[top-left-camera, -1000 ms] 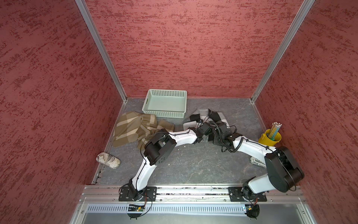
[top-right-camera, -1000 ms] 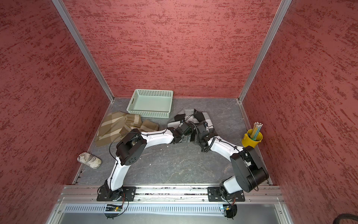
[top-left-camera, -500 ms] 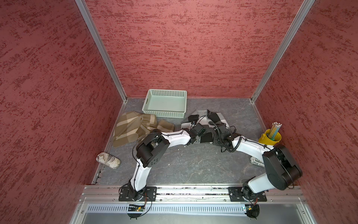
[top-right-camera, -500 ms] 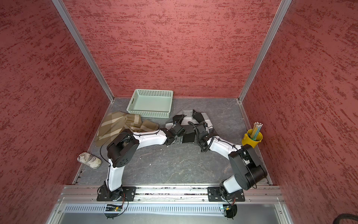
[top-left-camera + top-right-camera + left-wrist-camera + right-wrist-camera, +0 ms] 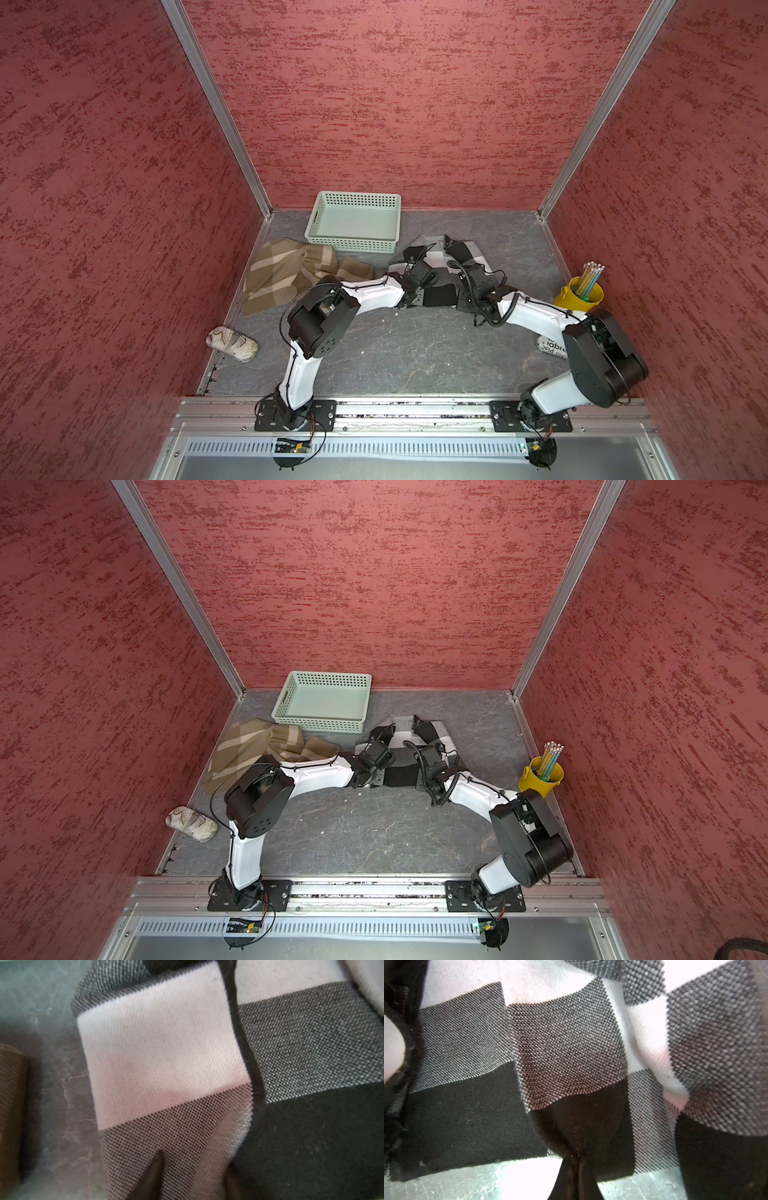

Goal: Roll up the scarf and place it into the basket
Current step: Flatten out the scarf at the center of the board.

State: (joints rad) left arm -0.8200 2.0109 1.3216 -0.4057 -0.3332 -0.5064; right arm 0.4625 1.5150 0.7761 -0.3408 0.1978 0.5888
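left fingers [image 5: 153,1172] are closing on the grey-black checked woven scarf [image 5: 438,296] beside the mint-green plastic basket [image 5: 351,245]; right fingers [image 5: 571,1180] already pinch; rolling may start soon.

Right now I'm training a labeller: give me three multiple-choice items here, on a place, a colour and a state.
1. Where is the checked scarf relative to the basket? A inside it; B on the table beside it; C under it.
2. What colour is the bucket of pencils? A blue; B yellow; C white.
3. The right claw is: A wide open; B gripping the basket; C shut on the checked scarf.
Key: 1B, the basket is empty; 2B, it is plainly yellow; 3C, the right wrist view shows fabric pinched.
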